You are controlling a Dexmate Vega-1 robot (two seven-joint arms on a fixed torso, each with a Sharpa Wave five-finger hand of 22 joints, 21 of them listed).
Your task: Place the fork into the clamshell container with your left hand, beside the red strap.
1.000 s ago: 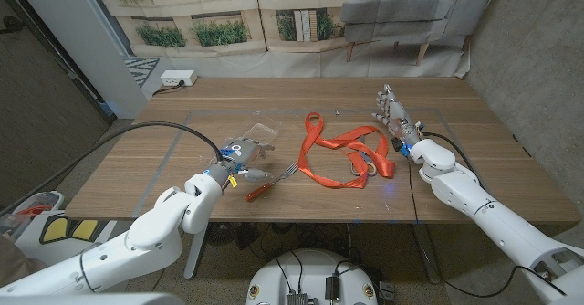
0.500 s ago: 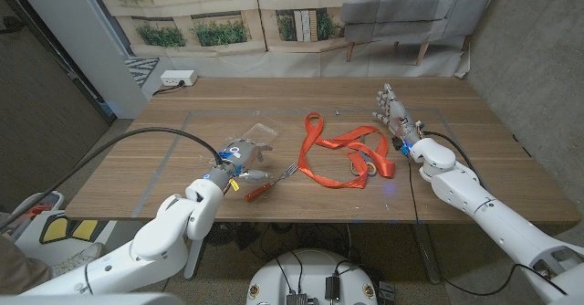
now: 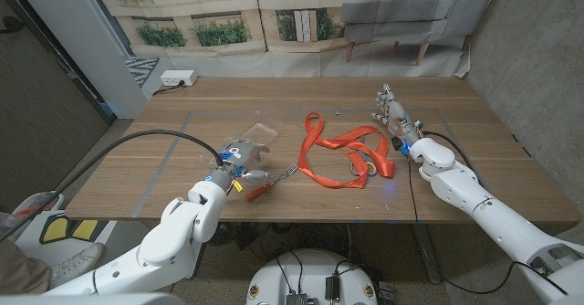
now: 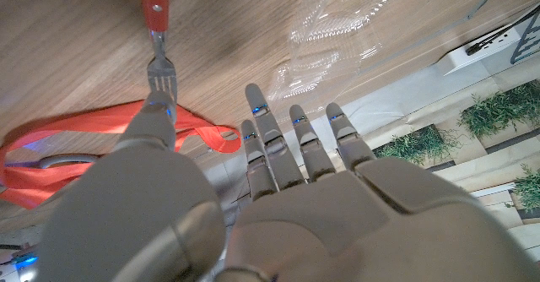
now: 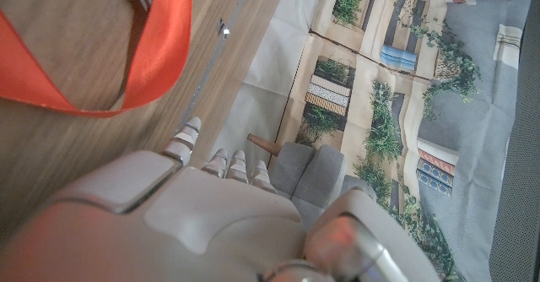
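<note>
The fork with a red handle lies on the table, tines toward the red strap. My left hand hovers just left of the fork, fingers spread and holding nothing. In the left wrist view the fork lies beyond the thumb, whose tip overlaps the tines. The clear clamshell container sits just past the left hand, seen as faint plastic ahead of the fingers. My right hand stands upright, open, right of the strap.
A metal buckle lies within the strap's loops. A small bit of hardware sits on the far side of the table. Tape lines mark a rectangle on the wood. A white power strip lies on the table's far left corner.
My left forearm and elbow have swung a little to the right while the hand stays by the fork. Fork, strap, container and right hand are where they were.
</note>
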